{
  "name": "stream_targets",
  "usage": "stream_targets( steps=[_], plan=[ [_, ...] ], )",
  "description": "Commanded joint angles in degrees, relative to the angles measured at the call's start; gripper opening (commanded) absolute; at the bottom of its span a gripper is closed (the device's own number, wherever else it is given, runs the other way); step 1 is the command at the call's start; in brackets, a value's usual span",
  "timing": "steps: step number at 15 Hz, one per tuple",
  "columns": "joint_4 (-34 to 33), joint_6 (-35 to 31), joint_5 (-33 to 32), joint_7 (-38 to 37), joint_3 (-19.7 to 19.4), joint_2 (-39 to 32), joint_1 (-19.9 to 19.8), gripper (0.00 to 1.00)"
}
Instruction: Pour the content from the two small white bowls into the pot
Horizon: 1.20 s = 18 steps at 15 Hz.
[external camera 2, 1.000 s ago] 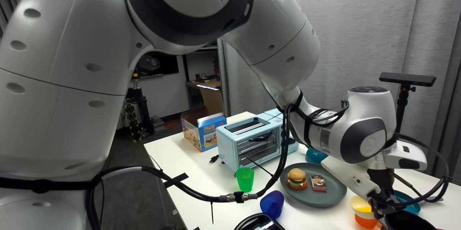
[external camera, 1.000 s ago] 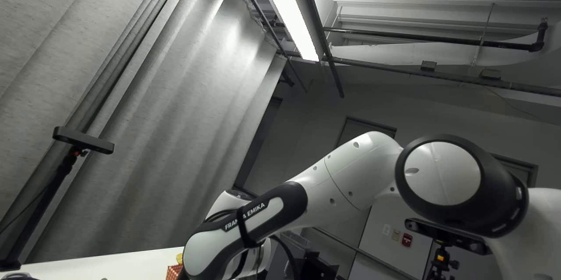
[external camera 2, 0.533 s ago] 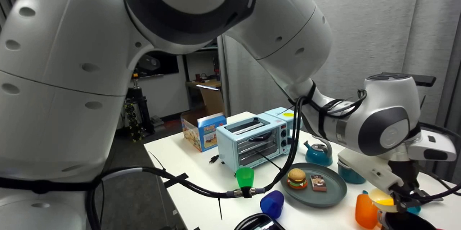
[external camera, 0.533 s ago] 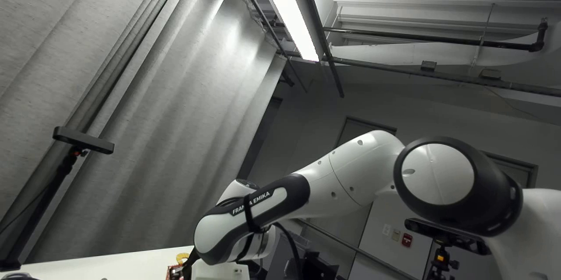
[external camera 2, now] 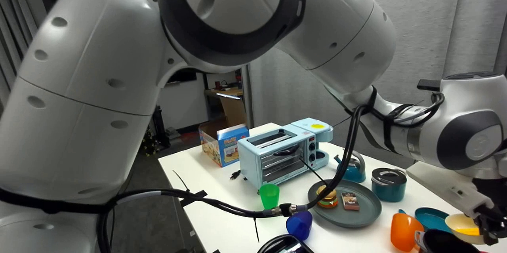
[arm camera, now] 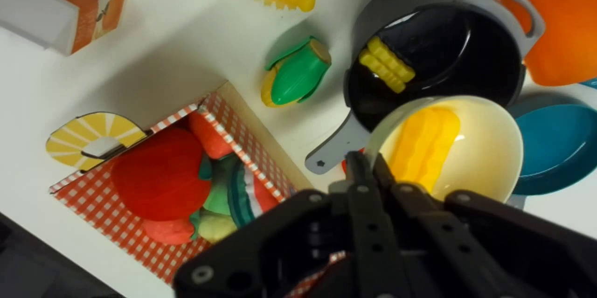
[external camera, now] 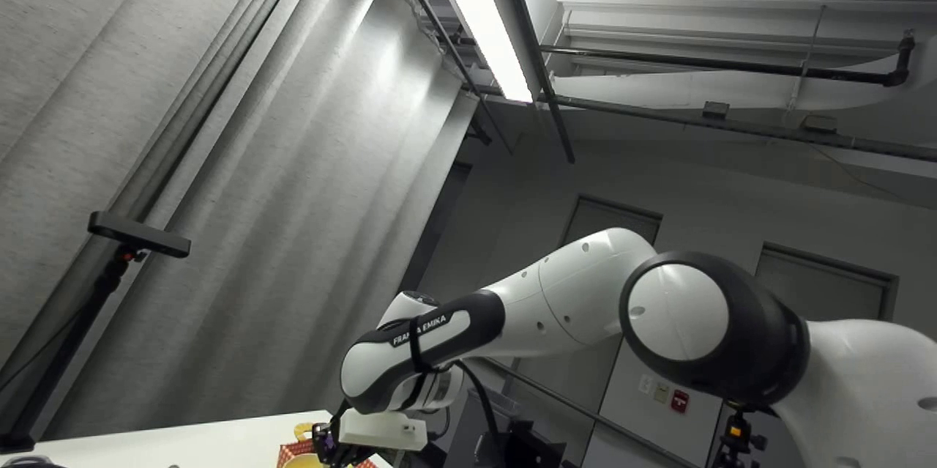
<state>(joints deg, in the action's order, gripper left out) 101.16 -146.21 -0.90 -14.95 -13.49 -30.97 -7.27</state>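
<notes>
One orange-and-white carton (arm camera: 65, 11) lies at the far left of the wrist view, and further right stands the checked box (arm camera: 102, 214), which holds several toy fruits (arm camera: 161, 174). After it comes the corn (arm camera: 298, 74), lying between the box and the pot (arm camera: 480, 67). Next I find the pincer (arm camera: 371, 162): it is closed on the rim of the white bowl (arm camera: 489, 158). The bowl covers a part of the pot's edge, and the yellow food (arm camera: 424, 144) inside is not yet poured. In the pot there are two yellow strips (arm camera: 387, 65), so I judge that one portion may be already done and that the step in hand is bringing another portion for pouring. Where the other bowl is, I cannot tell. For the next move, it seems to me, the pincer should bring the bowl more fully above the opening, and then tip it until the food slides out, without losing the rim. At the far right are the blue-green pan (arm camera: 555, 144), partly hidden by the bowl, and the orange cup (arm camera: 564, 23), near the pot.
</notes>
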Motion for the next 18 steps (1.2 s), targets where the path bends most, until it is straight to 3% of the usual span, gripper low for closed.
stream_targets(
  steps=[1,11,18],
  plan=[
    [-5.5,1.3,-4.3,-4.7,-3.3,-5.0,2.1,0.01],
    [-5.8,-1.2,-15.2,-10.7,-8.5,-10.0,10.6,0.01],
    [-5.0,-8.2,-27.7,-20.5,-18.0,-12.3,19.2,0.01]
  ],
)
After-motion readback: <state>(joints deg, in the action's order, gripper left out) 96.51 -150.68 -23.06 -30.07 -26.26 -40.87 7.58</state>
